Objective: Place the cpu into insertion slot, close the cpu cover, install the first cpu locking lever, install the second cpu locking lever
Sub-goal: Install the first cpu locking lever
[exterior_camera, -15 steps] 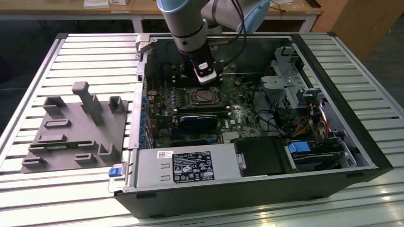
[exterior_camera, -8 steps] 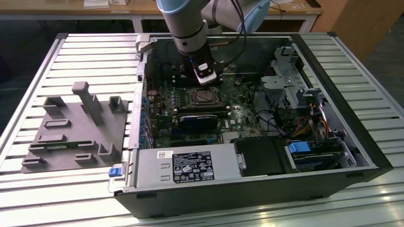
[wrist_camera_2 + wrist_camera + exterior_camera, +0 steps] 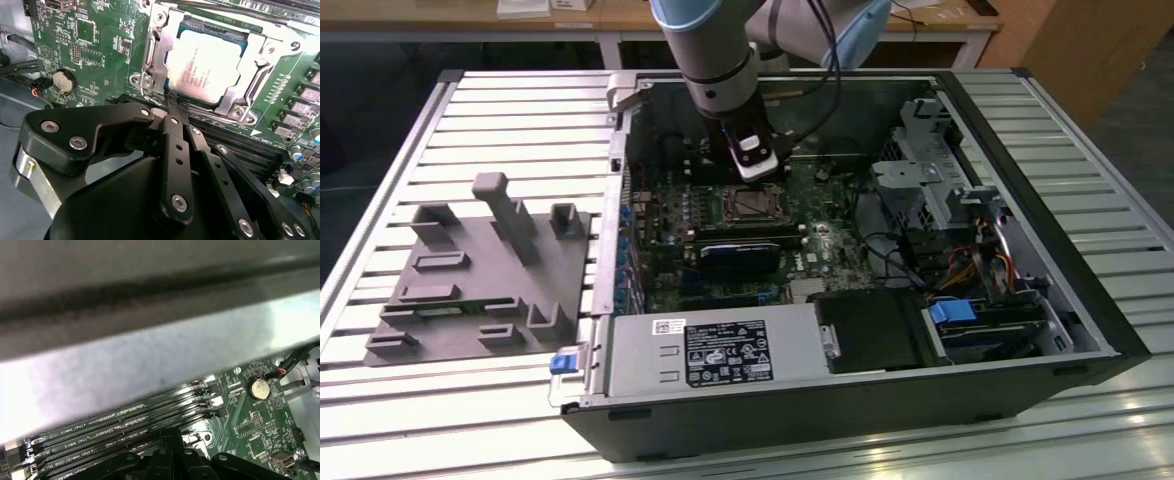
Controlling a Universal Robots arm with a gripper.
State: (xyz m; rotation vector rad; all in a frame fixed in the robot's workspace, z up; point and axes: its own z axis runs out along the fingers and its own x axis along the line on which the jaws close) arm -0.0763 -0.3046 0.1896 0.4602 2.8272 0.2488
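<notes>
Silver-grey cpu (image 3: 205, 65) lies flat, face-up under the cpu cover (image 3: 158, 55), the gripper (image 3: 172, 105) clenched at its edge.

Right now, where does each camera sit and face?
Exterior view: off the arm, looking down into the computer case; arm, claw above the cpu.
Second wrist view: on the arm, facing the cpu and cpu cover; claw shows.
First wrist view: on the arm, facing memory slots; claw shows.
Both wrist views share the coin battery.
</notes>
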